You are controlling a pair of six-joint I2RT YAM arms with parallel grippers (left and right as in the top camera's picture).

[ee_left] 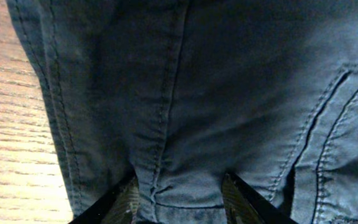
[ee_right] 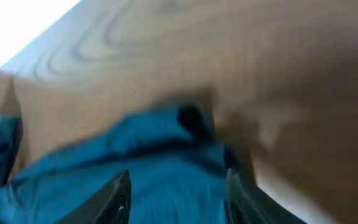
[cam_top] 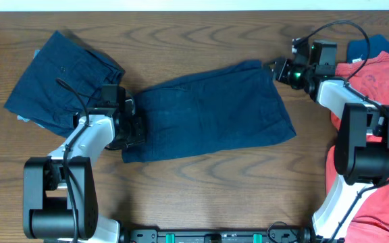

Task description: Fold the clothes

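Dark navy shorts (cam_top: 208,111) lie spread flat at the table's middle. My left gripper (cam_top: 135,125) is at their left edge. In the left wrist view its fingers (ee_left: 182,202) are open and straddle a seam of the shorts (ee_left: 229,93), with a pocket edge to the right. My right gripper (cam_top: 275,67) is at the shorts' far right corner. In the blurred right wrist view its fingers (ee_right: 176,196) are open over the cloth corner (ee_right: 154,155). Coral-red shirts (cam_top: 383,88) lie at the right, with a brighter blue garment (cam_top: 363,46) behind them.
A second navy garment (cam_top: 59,77) lies folded at the far left, close behind my left arm. The wooden table (cam_top: 215,182) shows bare wood in front of the shorts. The red shirts run under my right arm's base down to the front edge.
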